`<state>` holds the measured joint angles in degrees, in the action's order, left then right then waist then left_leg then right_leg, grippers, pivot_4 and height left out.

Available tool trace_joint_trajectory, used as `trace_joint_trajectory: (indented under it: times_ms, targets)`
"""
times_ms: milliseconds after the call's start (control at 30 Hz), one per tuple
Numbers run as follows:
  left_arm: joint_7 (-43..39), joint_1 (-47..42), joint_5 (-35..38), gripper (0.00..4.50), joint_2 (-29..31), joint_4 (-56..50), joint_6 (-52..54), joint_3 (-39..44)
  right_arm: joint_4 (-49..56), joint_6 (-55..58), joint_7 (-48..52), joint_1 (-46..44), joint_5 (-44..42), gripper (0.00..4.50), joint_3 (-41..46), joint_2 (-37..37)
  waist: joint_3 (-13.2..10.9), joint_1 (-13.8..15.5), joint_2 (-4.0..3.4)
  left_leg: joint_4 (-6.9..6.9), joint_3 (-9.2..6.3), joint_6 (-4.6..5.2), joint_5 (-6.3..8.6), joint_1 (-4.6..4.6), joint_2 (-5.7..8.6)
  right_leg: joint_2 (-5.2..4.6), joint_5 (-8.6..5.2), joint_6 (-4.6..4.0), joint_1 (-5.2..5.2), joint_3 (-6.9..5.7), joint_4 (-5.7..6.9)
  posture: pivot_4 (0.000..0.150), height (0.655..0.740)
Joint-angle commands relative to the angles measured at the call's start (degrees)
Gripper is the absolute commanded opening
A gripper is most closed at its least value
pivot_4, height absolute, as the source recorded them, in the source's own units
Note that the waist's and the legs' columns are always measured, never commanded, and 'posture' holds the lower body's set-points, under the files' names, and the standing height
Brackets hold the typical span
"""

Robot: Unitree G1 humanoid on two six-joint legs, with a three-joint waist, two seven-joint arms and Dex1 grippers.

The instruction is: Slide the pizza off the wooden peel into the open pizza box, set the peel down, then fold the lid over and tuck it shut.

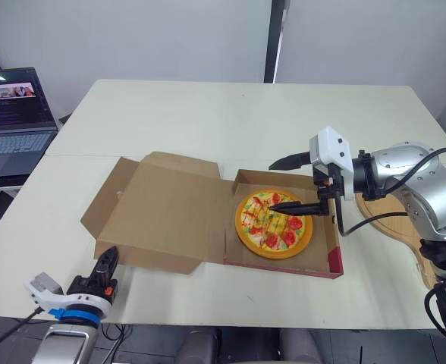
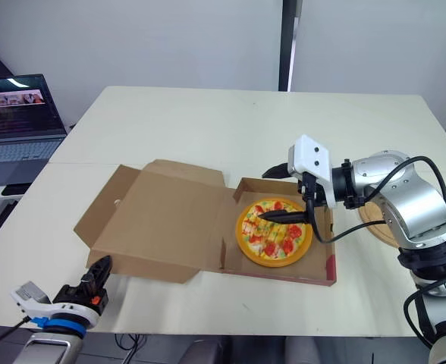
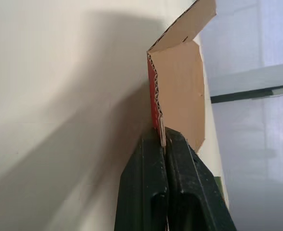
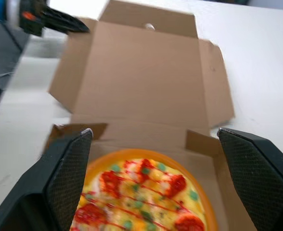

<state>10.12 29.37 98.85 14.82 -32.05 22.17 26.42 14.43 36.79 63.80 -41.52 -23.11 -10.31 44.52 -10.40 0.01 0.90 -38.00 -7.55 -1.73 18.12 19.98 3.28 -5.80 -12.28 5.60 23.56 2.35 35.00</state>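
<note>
The pizza, on an orange base, lies in the tray of the open pizza box. The brown lid is spread flat on the table to the tray's left. My right gripper hovers open just over the pizza, with nothing between its fingers. The wooden peel rests on the table right of the box, partly under my right arm. My left gripper is shut at the table's front left. Its tips point at the edge of the lid's near corner flap.
An open laptop stands on a side desk at the far left. The white table stretches bare behind the box. Its front edge runs just below the box and my left gripper.
</note>
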Motion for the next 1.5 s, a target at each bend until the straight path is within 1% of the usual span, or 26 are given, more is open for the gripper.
trace_joint_trajectory:
  times_ms: [33,133,300,400,533,667,767,967,1067,1300,1500]
  targets:
    - [1.2,-2.4,1.7,0.0,3.0,-3.8,0.0,1.9,-4.7,-2.5,-4.9,-1.4,5.5,3.91,2.0,1.1,0.0,0.0,0.0,0.0,-0.01,-0.02,-0.01,0.0,0.0,0.0,0.0,0.0,0.0,-0.01,0.0,0.15,0.74]
    - [1.0,-5.3,2.8,0.0,6.8,-3.1,0.8,3.0,-11.2,-6.8,-8.6,-2.3,12.4,2.92,0.6,2.1,0.0,0.1,0.01,0.0,0.0,-0.08,-0.05,0.0,0.01,0.0,0.0,-0.01,0.0,-0.01,0.0,0.15,0.74]
    - [-1.8,-8.6,1.6,0.0,12.4,0.7,3.4,4.1,-25.3,-18.9,-13.0,-5.3,26.3,1.07,-6.1,2.1,0.0,-0.3,0.01,0.04,0.09,-0.23,-0.13,-0.02,0.01,0.01,0.0,-0.01,0.06,0.05,0.0,0.15,0.74]
    - [-3.5,-10.9,0.3,0.0,14.7,3.9,4.8,4.4,-32.9,-23.5,-14.6,-7.5,31.0,0.02,-8.2,0.4,0.0,-0.4,0.0,0.07,0.13,-0.26,-0.15,0.0,0.0,0.02,0.0,-0.02,0.12,0.06,0.0,0.15,0.74]
    - [-6.0,-14.7,-0.9,0.0,17.8,7.7,7.1,4.7,-41.2,-28.0,-14.2,-9.6,34.7,0.02,-10.2,-1.4,0.0,-0.4,0.01,0.07,0.14,-0.29,-0.17,0.09,0.0,0.04,0.03,-0.05,0.22,0.08,0.02,0.15,0.74]
    - [-9.1,-20.0,-3.0,0.0,21.3,12.9,9.7,4.8,-43.7,-30.3,-9.4,-9.3,35.9,0.02,-11.5,-1.3,0.0,-0.4,0.01,0.07,0.08,-0.3,-0.17,0.2,0.01,0.04,0.06,-0.09,0.32,0.06,0.02,0.15,0.74]
    - [-12.3,-24.6,-5.2,0.0,24.3,17.1,12.1,4.5,-40.8,-30.2,-5.1,-7.7,35.5,0.02,-11.3,-0.4,0.0,-0.5,0.01,0.05,0.02,-0.39,-0.22,0.54,0.0,0.08,0.13,-0.14,0.65,0.04,0.06,0.15,0.74]
    - [-19.5,-33.6,-8.1,0.0,28.9,22.6,17.2,4.0,-32.5,-26.9,1.1,-3.8,33.5,0.02,-9.9,0.8,0.0,-0.6,0.01,0.07,-0.08,-0.41,-0.23,0.69,0.0,0.14,0.16,-0.17,0.78,0.0,0.06,0.15,0.74]
    - [-23.3,-36.3,-8.3,0.0,30.7,23.2,20.1,4.0,-28.6,-24.5,2.3,-1.8,32.9,0.02,-9.0,1.0,0.0,-0.7,0.01,0.06,-0.1,-0.41,-0.22,0.73,0.0,0.14,0.17,-0.16,0.81,0.0,0.06,0.15,0.74]
    - [-31.2,-39.5,-7.8,0.0,34.7,21.1,26.1,4.3,-21.5,-20.4,4.2,2.0,30.9,0.02,-7.5,2.0,0.0,-1.4,0.01,0.07,-0.13,-0.42,-0.22,0.74,0.0,0.14,0.17,-0.15,0.83,0.0,0.08,0.15,0.74]
    - [-33.7,-45.1,-8.1,0.0,36.2,22.4,27.7,4.6,-15.3,-17.1,6.0,5.8,28.3,0.02,-5.9,3.6,0.0,-1.4,0.01,0.04,-0.18,-0.43,-0.22,0.77,0.01,0.13,0.17,-0.15,0.83,-0.03,0.1,0.15,0.74]
